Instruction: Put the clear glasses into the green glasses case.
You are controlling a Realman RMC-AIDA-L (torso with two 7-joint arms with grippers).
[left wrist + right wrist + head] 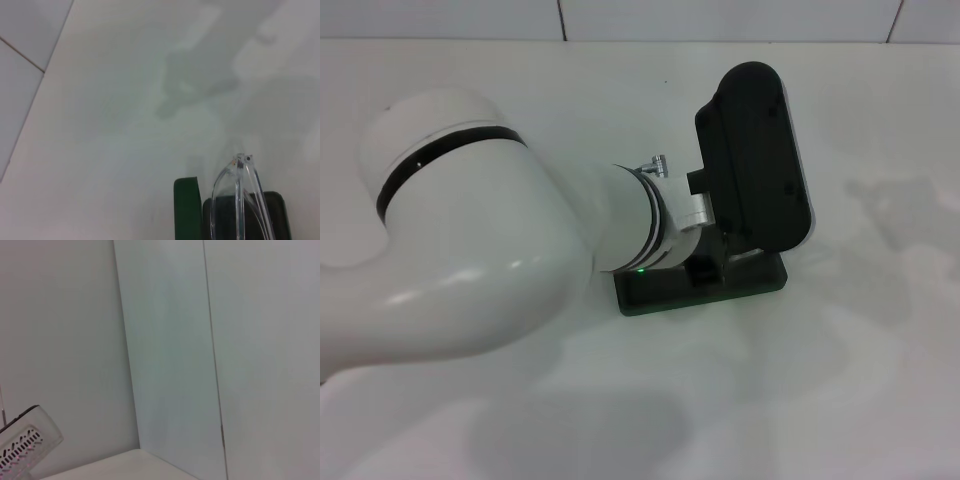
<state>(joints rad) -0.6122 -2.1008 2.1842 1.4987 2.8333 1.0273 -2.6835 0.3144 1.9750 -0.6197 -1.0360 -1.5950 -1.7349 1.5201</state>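
**Left arm hangs over the open green case, glasses at its mouth**

In the head view the big white left arm comes in from the left and fills that side of the picture, its black wrist block reaching across the middle. The left gripper sits below that block, straight above the case; whether its jaws are spread or pinching anything I cannot tell, since the wrist hides them.

Under the arm lies the dark green rectangular hard-shell glasses case, flat on the white desk; only its near edge and right corner show past the wrist.

The left wrist view gives the closer look. The case stands open, its green wall to one side and its dark lining beside that. The clear, colourless plastic glasses stand on end in front of the lining, with the thin temple arms folded together and the hinge end uppermost. Whether they touch the lining I cannot tell.

The right gripper is out of sight; its wrist camera shows only pale wall panels and a white vented casing in one corner.
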